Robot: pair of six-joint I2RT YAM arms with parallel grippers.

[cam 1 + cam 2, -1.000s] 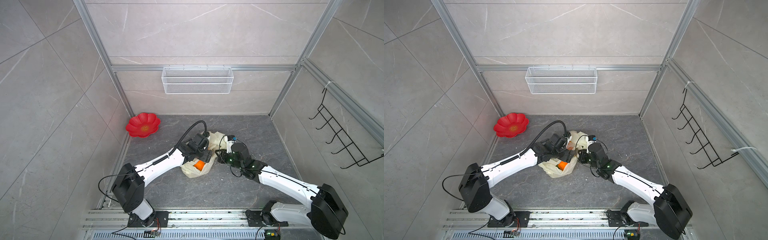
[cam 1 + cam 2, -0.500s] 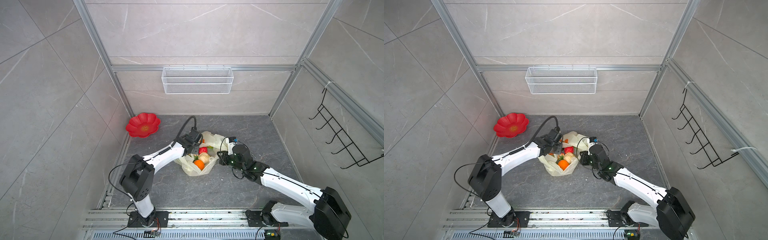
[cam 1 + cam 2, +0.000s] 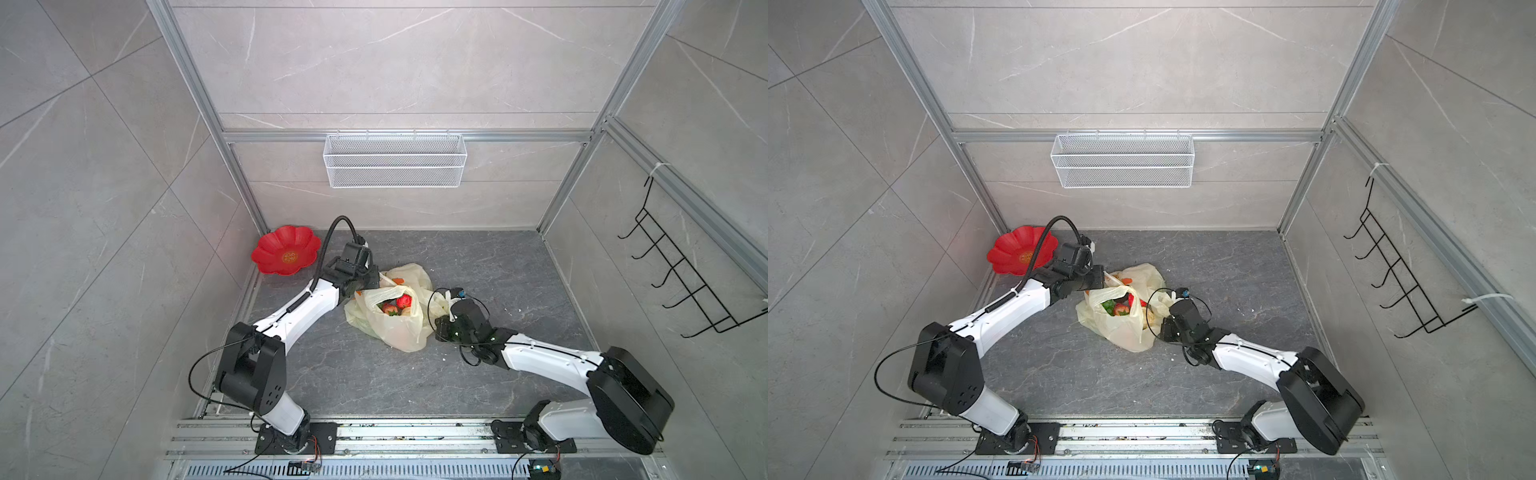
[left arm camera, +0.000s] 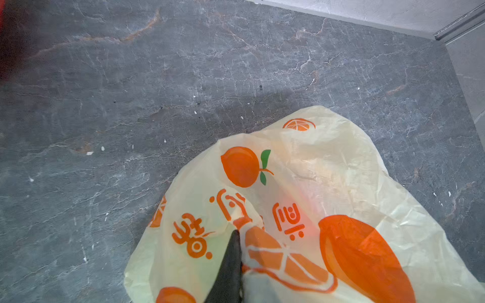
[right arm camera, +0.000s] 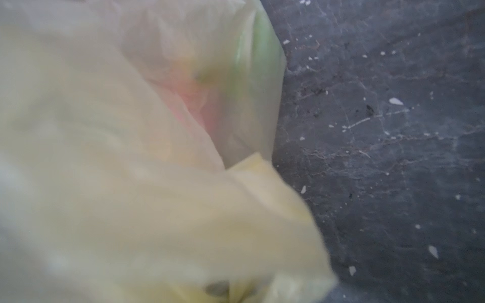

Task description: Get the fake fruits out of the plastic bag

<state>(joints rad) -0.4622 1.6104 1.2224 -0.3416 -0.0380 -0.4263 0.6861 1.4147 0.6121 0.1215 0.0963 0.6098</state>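
Right end effector (image 3: pixel 439 322) is clamped shut on the near-right side of the plastic bag (image 3: pixel 395 332), mid-worktop (image 3: pixel 478 266). Fake fruits (image 3: pixel 395 307) sit inside, visible through the open mouth. Left end effector (image 3: pixel 374 282) is pinched closed on the far-left rim. Step: spreading the mouth. Next, likely: one side lets go and reaches in for the strawberry (image 3: pixel 404 300).

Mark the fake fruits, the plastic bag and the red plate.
fake fruits (image 3: pixel 404 300), in a top view, bright red one.
plastic bag (image 4: pixel 301 170), left wrist view, plain cream panel.
red plate (image 3: pixel 265 253), in a top view, left petal.
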